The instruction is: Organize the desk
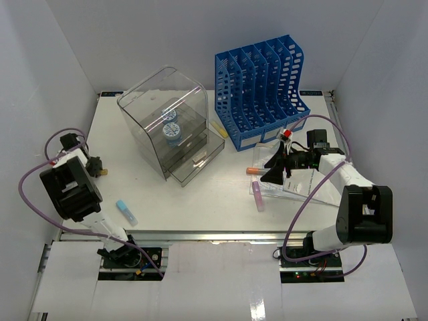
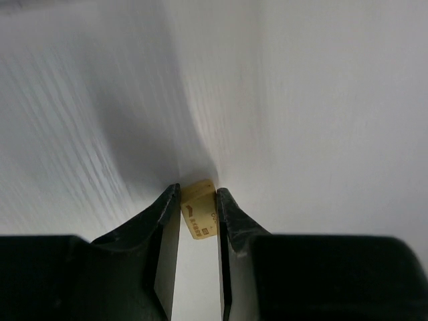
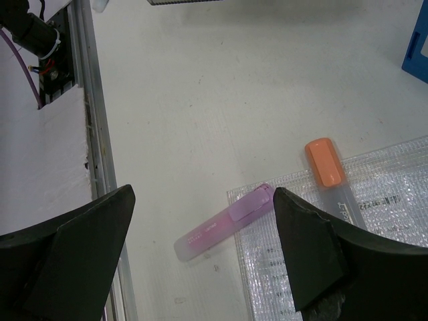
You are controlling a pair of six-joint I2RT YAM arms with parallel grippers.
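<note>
The white desk [image 1: 200,200] holds scattered stationery. At its left edge my left gripper [image 1: 95,167] points down, and its narrow jaws [image 2: 198,195] are shut on a small tan eraser [image 2: 199,212] lying on the desk. My right gripper [image 1: 275,168] hovers open [image 3: 204,200] over a pink highlighter [image 3: 226,222], which lies half on a clear plastic sleeve [image 3: 374,254]. An orange highlighter [image 3: 326,162] rests on the same sleeve, just beyond the right finger. A light blue highlighter [image 1: 126,212] lies near the front rail on the left.
A clear plastic drawer box [image 1: 167,120] with blue-capped items inside stands at the back centre. A blue slotted file rack [image 1: 261,90] is to its right, and a yellow pen [image 1: 219,129] lies between them. White walls enclose the desk, and a metal rail [image 1: 200,234] runs along the front.
</note>
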